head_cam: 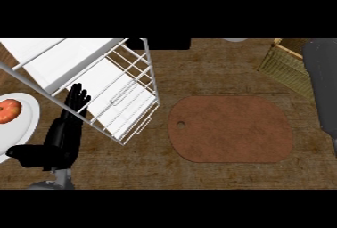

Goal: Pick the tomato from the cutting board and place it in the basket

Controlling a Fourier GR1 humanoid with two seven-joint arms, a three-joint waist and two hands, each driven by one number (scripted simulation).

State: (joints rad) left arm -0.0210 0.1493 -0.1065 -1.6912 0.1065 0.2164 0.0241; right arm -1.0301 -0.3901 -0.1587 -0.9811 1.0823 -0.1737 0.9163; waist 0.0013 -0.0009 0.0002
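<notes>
The left robot hand [74, 103] comes up from the lower left edge, forearm angled slightly right, fingers straight and pointing up the view, relaxed and not curled round anything. Its fingertips sit right at the lower edge of a white wire rack [125, 95] that leans across the upper left of the worktop [217, 67] (can't tell if they actually touch the wire or just overlap it from this angle).

The tomato [8, 110] isn't on the cutting board. An apple is sitting on a white plate [23, 133] at the far left edge, partly cut off by the frame, just to the left of the left robot hand and apart from it.

The brown cutting board [230, 130] lies flat in the middle right of the worktop, hole at its left end, well apart from the hand.

The woven basket [284, 67] is up in the top right corner, tilted. Beside it a grey forearm [322, 84] runs down the right edge; the right robot hand itself doesn't show.
</notes>
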